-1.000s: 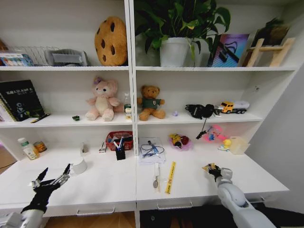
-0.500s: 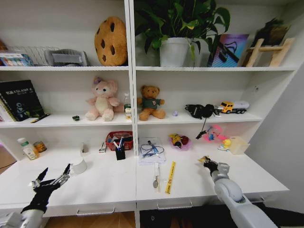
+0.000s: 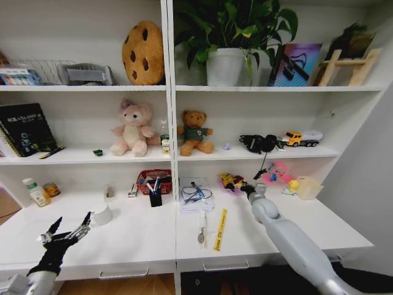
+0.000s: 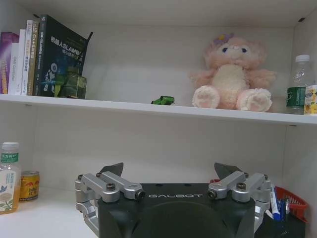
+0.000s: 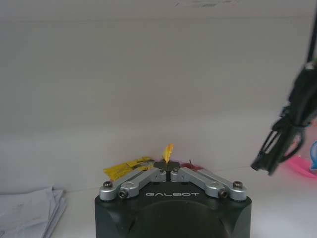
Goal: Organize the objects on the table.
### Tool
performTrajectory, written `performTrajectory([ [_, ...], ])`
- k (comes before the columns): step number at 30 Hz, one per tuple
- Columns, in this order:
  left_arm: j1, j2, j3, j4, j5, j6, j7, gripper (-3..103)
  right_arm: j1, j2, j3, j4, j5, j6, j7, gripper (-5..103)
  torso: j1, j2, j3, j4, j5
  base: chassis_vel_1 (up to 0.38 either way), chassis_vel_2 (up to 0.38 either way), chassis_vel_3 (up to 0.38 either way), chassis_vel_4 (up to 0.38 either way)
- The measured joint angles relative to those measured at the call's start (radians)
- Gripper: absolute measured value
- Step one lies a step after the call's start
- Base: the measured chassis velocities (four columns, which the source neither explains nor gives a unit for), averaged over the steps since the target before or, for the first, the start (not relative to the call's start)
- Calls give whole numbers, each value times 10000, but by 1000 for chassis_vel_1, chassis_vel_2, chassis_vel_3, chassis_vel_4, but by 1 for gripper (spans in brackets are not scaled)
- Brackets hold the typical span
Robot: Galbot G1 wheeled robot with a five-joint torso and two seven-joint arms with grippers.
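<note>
My right gripper (image 3: 249, 188) reaches over the white table (image 3: 135, 236) to just beside the pink bowl (image 3: 233, 184) of yellow and red bits. In the right wrist view this gripper (image 5: 167, 168) is shut on a small yellow scrap (image 5: 168, 152). A yellow wrapper (image 5: 128, 167) lies just beyond it. My left gripper (image 3: 67, 230) hangs open over the table's front left corner, with nothing between its fingers (image 4: 115, 169). A blue pen (image 3: 198, 190) rests on a stack of papers (image 3: 196, 195). A long yellow strip (image 3: 220, 229) and a white-handled tool (image 3: 202, 226) lie mid-table.
A red basket (image 3: 153, 179) and black pen holder (image 3: 155, 198) stand at the back centre, and a white cup (image 3: 102, 214) sits near the left gripper. A bottle (image 3: 37, 192) and can (image 3: 52, 189) stand far left. A black cable (image 5: 290, 126) dangles from the shelf on the right.
My right arm has swung from the table's front right toward the back and left, carrying the yellow scrap up to the pink bowl. The left arm has not moved.
</note>
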Motion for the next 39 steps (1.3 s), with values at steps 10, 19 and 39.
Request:
performTrajectory([
  [10,0,0,0,0,0,0,0,100,301,-27,-331,-650,-346,270,-171,27,-2,1,-1,-5,0,0,0,0,0],
  [19,0,0,0,-1,0,0,3,100,-997,-565,596,1210,-451,228,-112,60,-2,2,-2,-3,1,0,0,0,0],
  [39,0,0,0,-1,0,0,-1,100,-8795,-935,5565,7110,-3022,4179,-1727,100,-4,4,-3,-3,0,0,0,0,0],
])
